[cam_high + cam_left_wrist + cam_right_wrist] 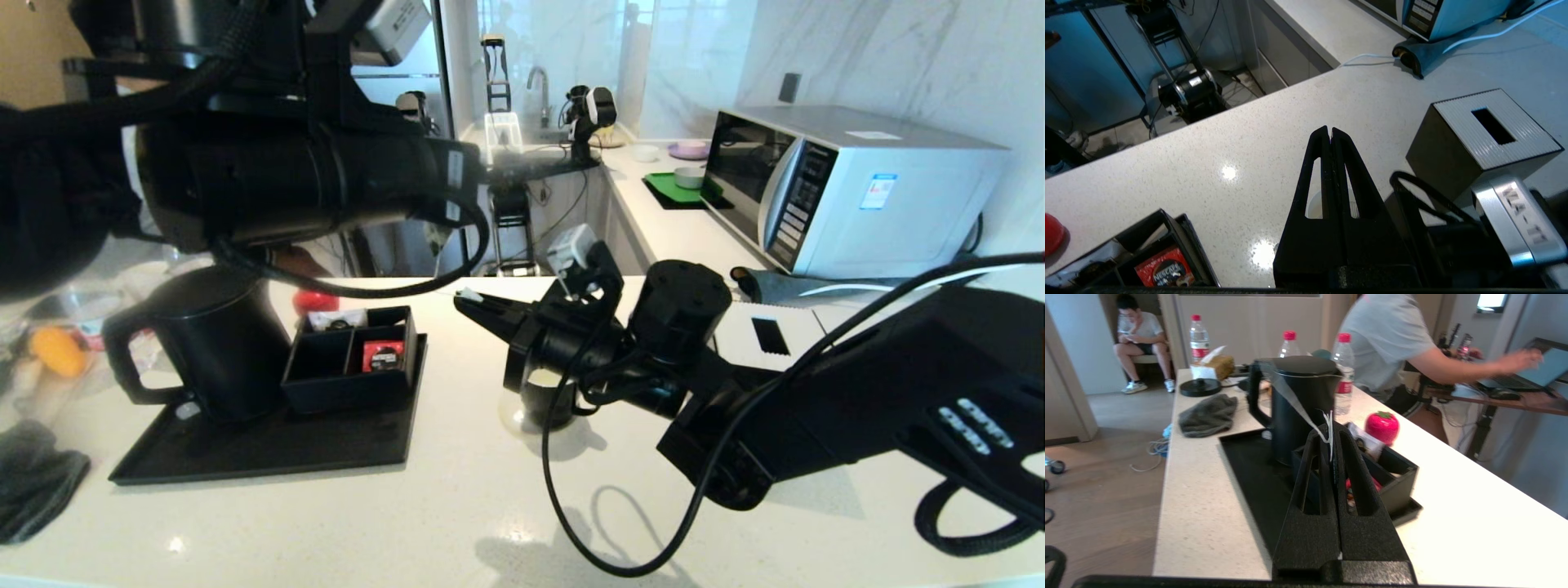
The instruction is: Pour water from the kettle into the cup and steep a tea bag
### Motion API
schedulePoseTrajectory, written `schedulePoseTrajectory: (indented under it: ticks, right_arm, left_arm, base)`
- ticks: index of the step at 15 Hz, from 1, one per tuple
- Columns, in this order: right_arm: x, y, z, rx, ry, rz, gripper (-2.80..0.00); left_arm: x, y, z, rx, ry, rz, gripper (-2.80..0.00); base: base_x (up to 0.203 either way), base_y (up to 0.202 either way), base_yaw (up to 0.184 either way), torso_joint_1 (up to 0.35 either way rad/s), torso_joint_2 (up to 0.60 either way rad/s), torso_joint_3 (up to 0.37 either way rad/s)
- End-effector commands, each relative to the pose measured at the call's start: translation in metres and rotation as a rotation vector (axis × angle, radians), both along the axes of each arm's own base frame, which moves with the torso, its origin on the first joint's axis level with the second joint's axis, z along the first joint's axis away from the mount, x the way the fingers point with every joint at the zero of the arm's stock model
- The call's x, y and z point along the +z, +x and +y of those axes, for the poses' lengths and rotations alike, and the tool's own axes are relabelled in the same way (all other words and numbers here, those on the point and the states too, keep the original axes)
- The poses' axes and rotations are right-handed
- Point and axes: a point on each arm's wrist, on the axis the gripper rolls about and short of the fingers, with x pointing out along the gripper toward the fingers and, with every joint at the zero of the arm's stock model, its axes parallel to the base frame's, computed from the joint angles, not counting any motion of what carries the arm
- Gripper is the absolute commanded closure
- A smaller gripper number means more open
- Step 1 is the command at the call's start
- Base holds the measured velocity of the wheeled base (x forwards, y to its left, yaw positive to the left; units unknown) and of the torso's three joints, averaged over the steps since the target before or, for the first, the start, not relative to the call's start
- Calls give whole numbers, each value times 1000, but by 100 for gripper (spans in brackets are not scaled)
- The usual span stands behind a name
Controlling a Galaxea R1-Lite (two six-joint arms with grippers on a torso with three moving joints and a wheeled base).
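The tall black kettle (220, 343) (1298, 404) stands on the black tray at the left, lid on. The small black cup (545, 396), white inside, sits on the counter in the middle, under my right wrist. My right gripper (467, 300) (1330, 425) points left above the counter, between the cup and the compartment box. It is shut on the tea bag's thin white string (1329, 428), which sticks out at the tips. The pouch is hidden. My left gripper (1329, 130) is still shut on the tea bag above the cup (1314, 204), which shows through the finger openings.
On the black tray (245, 449) a low compartment box (351, 359) holds a red-labelled sachet (382, 355). A red strawberry-shaped thing (1382, 426) sits behind it. A black tissue box (1482, 139) stands right of the cup, a microwave (849, 188) far right and a grey cloth (33, 478) front left.
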Motion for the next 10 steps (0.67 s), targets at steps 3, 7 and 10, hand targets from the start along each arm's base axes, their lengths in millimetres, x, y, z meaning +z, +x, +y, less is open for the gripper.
schedulePoseTrajectory:
  ticks: [3, 7, 10]
  right_arm:
    - [0, 14, -15, -45, 1, -3, 0]
    - [9, 27, -26, -87, 20, -24, 0]
    - [20, 36, -30, -105, 35, -43, 0]
  left_arm:
    - [-3, -9, -1, 17, -24, 26, 0]
    - [-10, -9, -3, 30, -25, 53, 0]
    - [-14, -8, -8, 48, -52, 82, 0]
  base:
    - [0, 0, 0, 0, 0, 0]
    - [0, 0, 0, 0, 0, 0]
    - [0, 0, 0, 0, 0, 0]
